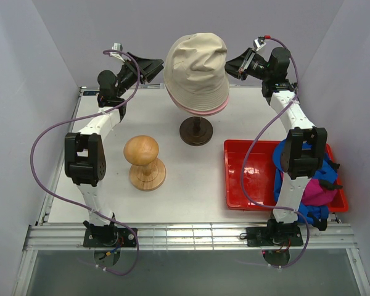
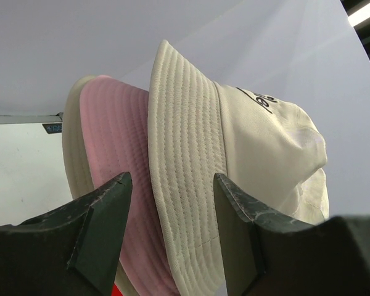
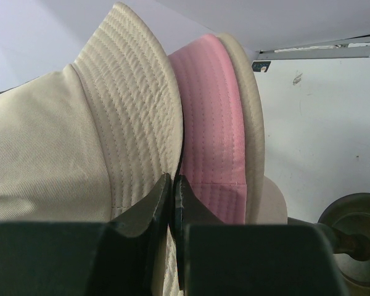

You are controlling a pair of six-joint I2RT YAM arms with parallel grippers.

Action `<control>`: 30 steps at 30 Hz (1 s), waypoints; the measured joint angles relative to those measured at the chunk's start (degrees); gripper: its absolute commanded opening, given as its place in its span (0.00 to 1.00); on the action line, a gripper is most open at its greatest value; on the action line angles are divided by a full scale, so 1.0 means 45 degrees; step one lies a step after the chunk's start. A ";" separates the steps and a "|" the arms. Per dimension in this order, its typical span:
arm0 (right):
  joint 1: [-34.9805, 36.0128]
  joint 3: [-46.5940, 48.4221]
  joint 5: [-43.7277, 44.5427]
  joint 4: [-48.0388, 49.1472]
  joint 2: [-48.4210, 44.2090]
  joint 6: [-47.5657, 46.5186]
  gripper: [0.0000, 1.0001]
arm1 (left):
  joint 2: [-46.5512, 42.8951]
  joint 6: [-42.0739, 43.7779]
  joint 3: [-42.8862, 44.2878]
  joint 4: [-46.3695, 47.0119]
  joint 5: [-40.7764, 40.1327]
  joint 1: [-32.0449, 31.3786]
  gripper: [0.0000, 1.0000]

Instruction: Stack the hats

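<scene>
Lettering point(image 2: 259, 98) on beige bucket hat point(image 2: 253, 148) shows only in left wrist view.

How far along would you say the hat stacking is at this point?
Done: the beige hat sits over the pink hat on the stand. In hand: the right claw is shut at the beige brim, the left claw open beside it. Remaining: the blue cap and magenta cap lie in the red tray.
</scene>
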 measured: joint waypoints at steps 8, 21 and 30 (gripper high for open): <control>0.0000 0.0000 0.0000 -0.0005 0.0000 -0.0019 0.08 | 0.0000 -0.0209 -0.0010 0.0228 0.0165 -0.0068 0.63; 0.0005 0.0000 -0.0005 -0.0010 0.0000 -0.0063 0.08 | 0.0010 -0.0758 -0.0097 0.0699 0.0374 -0.0209 0.57; 0.0019 0.0000 0.0005 -0.0010 0.0029 -0.0068 0.08 | 0.0175 -0.1078 -0.0136 0.1015 0.0466 -0.0282 0.56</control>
